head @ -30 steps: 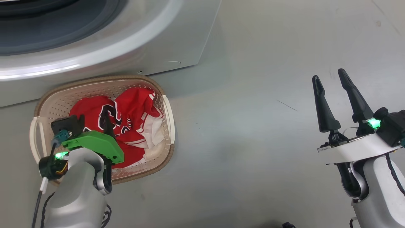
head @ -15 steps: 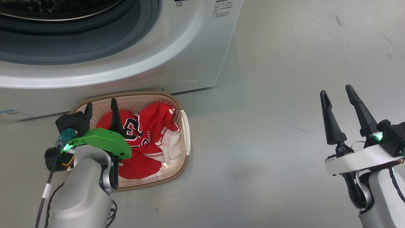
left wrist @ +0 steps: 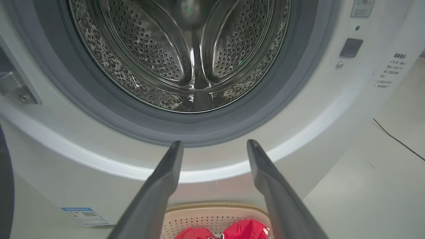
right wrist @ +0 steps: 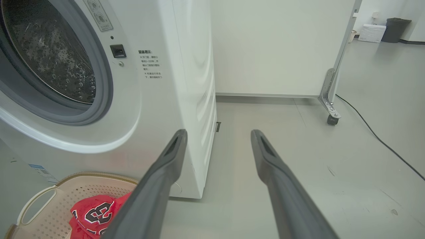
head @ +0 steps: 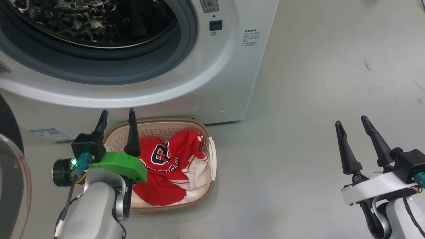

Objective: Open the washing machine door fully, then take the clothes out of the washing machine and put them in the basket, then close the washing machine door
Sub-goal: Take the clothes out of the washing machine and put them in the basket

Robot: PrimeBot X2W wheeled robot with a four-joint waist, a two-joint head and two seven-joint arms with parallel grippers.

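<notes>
The washing machine (head: 212,83) stands with its mouth uncovered, and its steel drum (left wrist: 186,49) looks bare inside. Its door (head: 11,186) shows as a slice of glass and black rim at the far left edge. On the floor against the machine's front sits the basket (head: 159,121), with the red clothes (head: 169,166) heaped in it. My left gripper (head: 118,111) hangs open and empty above the basket's back left rim, fingers pointing at the drum opening (left wrist: 214,142). My right gripper (head: 351,120) is open and empty over bare floor, far right of the basket (right wrist: 49,205).
A blue label (left wrist: 83,214) is stuck low on the machine's front. To the machine's right stands a white partition (right wrist: 282,49) on a caster (right wrist: 332,119), with a black cable (right wrist: 375,136) trailing over the grey floor.
The head camera has tilted up, bringing the drum into the picture. My left gripper has lifted from the clothes to above the basket's back rim. The right gripper has moved slightly.
</notes>
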